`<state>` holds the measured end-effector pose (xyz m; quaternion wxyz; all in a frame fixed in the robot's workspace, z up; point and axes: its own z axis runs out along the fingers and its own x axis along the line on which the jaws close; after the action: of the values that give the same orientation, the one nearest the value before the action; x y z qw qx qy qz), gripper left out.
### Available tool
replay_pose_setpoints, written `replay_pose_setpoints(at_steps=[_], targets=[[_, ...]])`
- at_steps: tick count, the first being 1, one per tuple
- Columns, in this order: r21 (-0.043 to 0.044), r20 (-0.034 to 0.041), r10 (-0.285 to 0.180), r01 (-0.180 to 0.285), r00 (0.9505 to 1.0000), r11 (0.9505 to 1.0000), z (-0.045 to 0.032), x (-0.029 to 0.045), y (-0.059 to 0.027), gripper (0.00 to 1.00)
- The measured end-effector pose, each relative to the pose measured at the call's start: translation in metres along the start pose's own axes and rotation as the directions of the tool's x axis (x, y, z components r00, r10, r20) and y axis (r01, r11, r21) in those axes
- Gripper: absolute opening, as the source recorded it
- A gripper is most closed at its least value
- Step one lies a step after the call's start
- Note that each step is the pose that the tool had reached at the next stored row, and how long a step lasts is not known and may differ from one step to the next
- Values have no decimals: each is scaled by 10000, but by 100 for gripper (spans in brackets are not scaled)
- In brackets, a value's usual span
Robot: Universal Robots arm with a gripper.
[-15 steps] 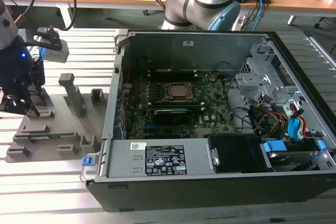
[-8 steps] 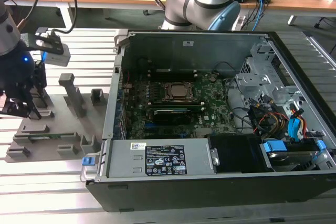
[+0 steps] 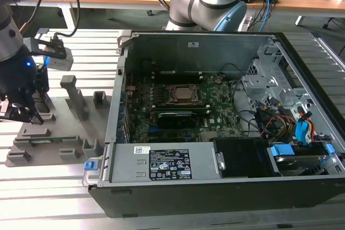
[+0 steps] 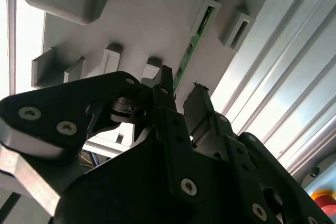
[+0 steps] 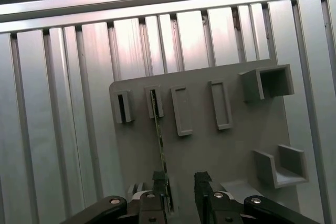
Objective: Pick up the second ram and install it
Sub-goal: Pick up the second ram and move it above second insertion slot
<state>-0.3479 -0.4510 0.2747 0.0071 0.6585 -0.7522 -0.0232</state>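
Plainly, the second ram (image 5: 159, 129) stands on its long edge in a narrow slot of the grey holder tray (image 5: 239, 145). The tray lies on the slatted counter (image 3: 54, 187) at the exterior view's left, just beside the open computer case (image 3: 178, 165). The pincer (image 5: 181, 177) hangs over one end of the stick with its fingers apart; the board sits below them, not clamped. It looks light, thin, stiff yet brittle, so its flat faces seem the safest hold. Neighbouring tray slots look empty; the case holds the motherboard (image 3: 215, 106).

Matt grey plastic tray (image 5: 247, 129); ribbed brushed-metal table (image 5: 63, 103); black end effector (image 5: 181, 179).
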Motion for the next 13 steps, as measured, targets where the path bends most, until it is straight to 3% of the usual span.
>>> replay_pose_setpoints(at_steps=[13], targets=[[-1, -1, -8, 8, 10000, 10000, 135, 3, -6, 36]])
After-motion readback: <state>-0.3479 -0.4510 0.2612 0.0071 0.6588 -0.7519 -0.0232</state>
